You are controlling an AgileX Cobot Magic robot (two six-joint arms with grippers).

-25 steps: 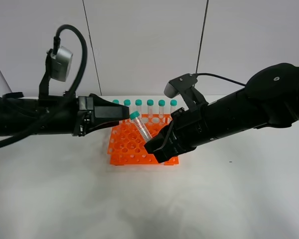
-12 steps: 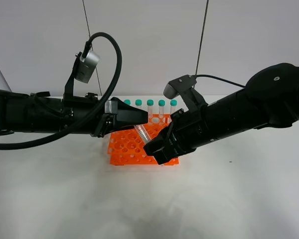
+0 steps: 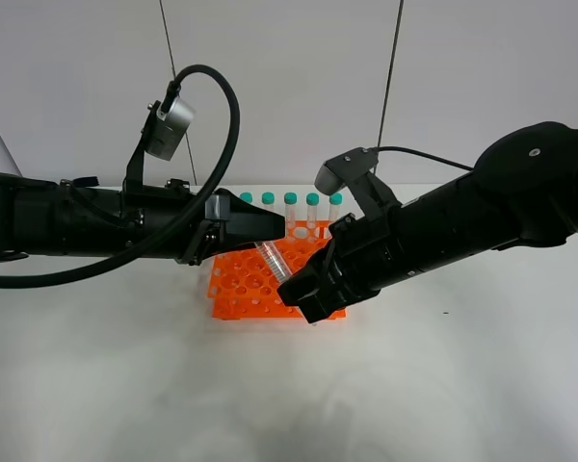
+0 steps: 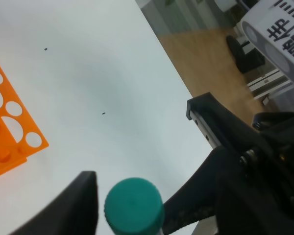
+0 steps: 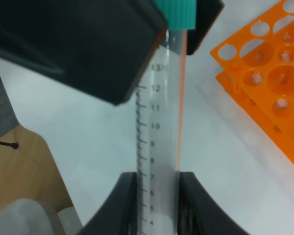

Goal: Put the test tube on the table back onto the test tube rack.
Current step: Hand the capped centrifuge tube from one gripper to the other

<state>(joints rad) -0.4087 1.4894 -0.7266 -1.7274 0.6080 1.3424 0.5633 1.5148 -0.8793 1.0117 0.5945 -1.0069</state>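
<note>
One test tube, lower body tight in clenched right jaws, cap between parted left jaws.

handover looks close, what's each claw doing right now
left claw: open around the cap
right claw: closed, holding the tube

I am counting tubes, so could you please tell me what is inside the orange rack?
Green-capped tubes stand along the rack's back row; the left gripper hides one end of that row.
</note>
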